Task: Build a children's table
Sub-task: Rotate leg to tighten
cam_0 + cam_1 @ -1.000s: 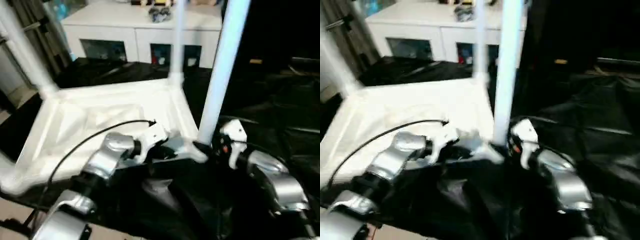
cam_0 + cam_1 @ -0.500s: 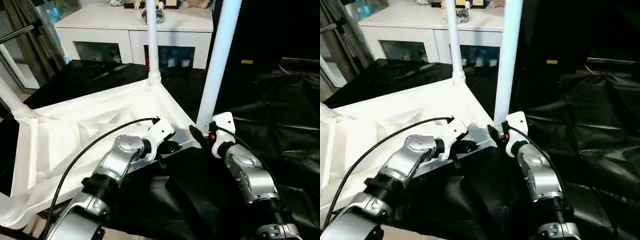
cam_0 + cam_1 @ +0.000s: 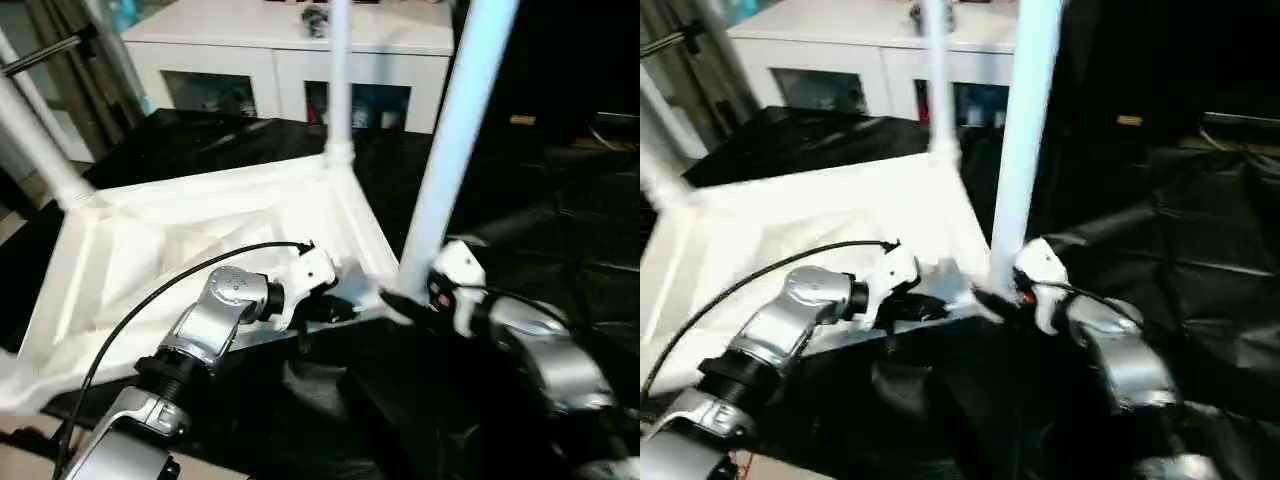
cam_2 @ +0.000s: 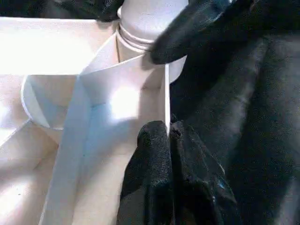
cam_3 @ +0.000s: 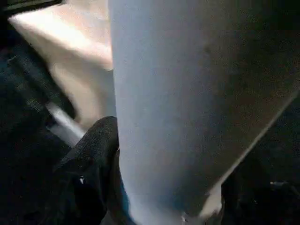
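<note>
My left gripper [image 4: 168, 140] has its jaws clenched on the thin side wall of the tabletop [image 3: 180, 235], close to the near corner socket. My right gripper [image 3: 400, 298] sits at the base of the near leg [image 3: 455, 130], one black finger [image 5: 89, 154] against the tube; I cannot tell whether it grips. The tabletop lies upside down on the black-draped worktop [image 3: 560, 230], ribbed underside up, with legs standing in its corners. Behind it stands a white cabinet [image 3: 290, 50].
</note>
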